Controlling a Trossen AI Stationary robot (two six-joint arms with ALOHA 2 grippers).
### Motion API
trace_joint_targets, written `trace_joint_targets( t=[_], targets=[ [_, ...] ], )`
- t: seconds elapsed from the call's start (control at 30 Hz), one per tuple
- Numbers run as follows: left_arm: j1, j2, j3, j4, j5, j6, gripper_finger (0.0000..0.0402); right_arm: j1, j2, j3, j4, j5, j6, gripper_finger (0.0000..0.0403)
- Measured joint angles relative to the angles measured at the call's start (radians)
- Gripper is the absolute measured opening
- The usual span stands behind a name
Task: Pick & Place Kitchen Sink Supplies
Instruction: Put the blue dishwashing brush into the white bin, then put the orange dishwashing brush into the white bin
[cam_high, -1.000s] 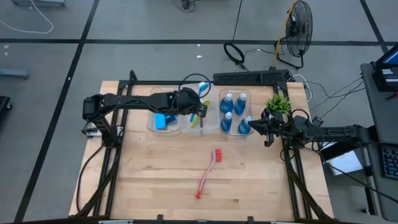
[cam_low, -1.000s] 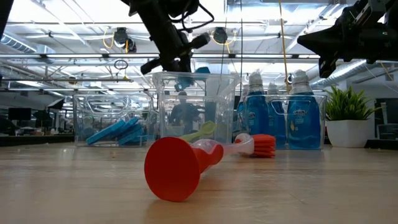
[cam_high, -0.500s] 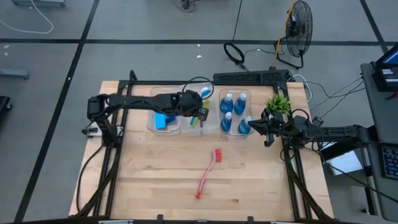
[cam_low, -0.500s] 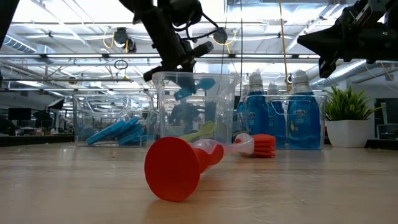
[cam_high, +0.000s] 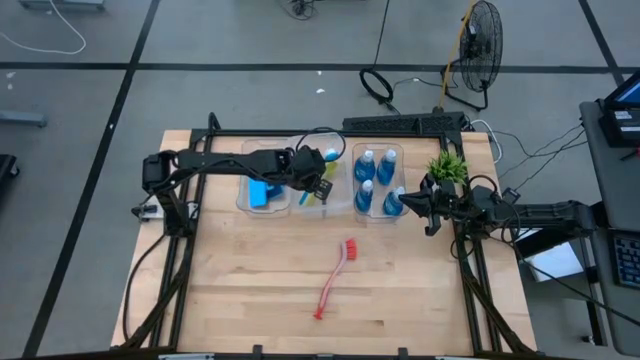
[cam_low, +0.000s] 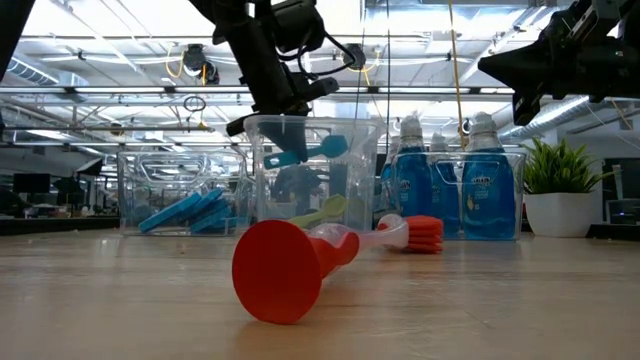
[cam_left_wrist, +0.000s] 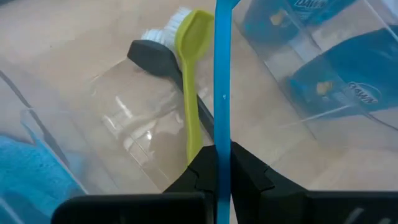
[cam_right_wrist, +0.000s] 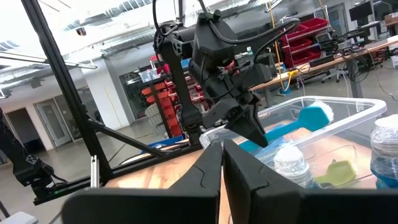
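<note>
My left gripper (cam_high: 319, 187) is over the middle clear bin (cam_low: 366, 190), shut on the blue brush (cam_low: 300, 152). The yellow-green brush (cam_left_wrist: 192, 93) and the grey brush (cam_left_wrist: 155, 56) lie on that bin's floor. The red brush (cam_high: 335, 280) lies flat on the table in front of the bins. Blue sponges (cam_high: 262, 192) lie in the left bin. Bottles of blue liquid (cam_high: 375, 180) stand in the right bin. My right gripper (cam_right_wrist: 222, 163) is shut and holds nothing. It hovers by the right bin's right side, next to the potted plant (cam_high: 447, 166). My left gripper pinches the blue brush's thin handle (cam_left_wrist: 222, 134) between its two fingers, which lie across it, well back from the bristle head (cam_high: 330, 153). The fingers come from above, slanting down. The brush is lifted clear and tilted close to level, inside the middle bin's walls.
Three clear bins stand in a row at the table's far side. The plant pot stands at the far right. Bare wood lies around the red brush in the table's near half. A black frame runs along the table's edges.
My left gripper has moved down into the middle bin with the blue brush. The brush has sunk from rim height to below the rim and tipped closer to level. My right arm has kept still.
</note>
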Motion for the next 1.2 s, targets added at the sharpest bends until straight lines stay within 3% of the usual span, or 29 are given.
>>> trace_joint_targets(
  t=[0.37,0.63,1.0,1.2],
  targets=[
    [0.021,0.000,0.000,0.015,0.046,0.001,0.0020,0.000,0.000,0.000,0.000,0.000,0.000,0.0004],
    [0.021,0.000,0.000,0.018,0.034,0.001,0.0071,0.000,0.000,0.000,0.000,0.000,0.000,0.0004],
    [0.021,-0.009,0.001,0.109,0.042,0.022,0.0075,0.000,0.000,0.000,0.000,0.000,0.000,0.0004],
    [0.013,-0.024,0.080,0.118,0.091,0.090,0.0075,0.000,0.000,0.000,0.001,0.000,0.000,0.0004]
  ],
)
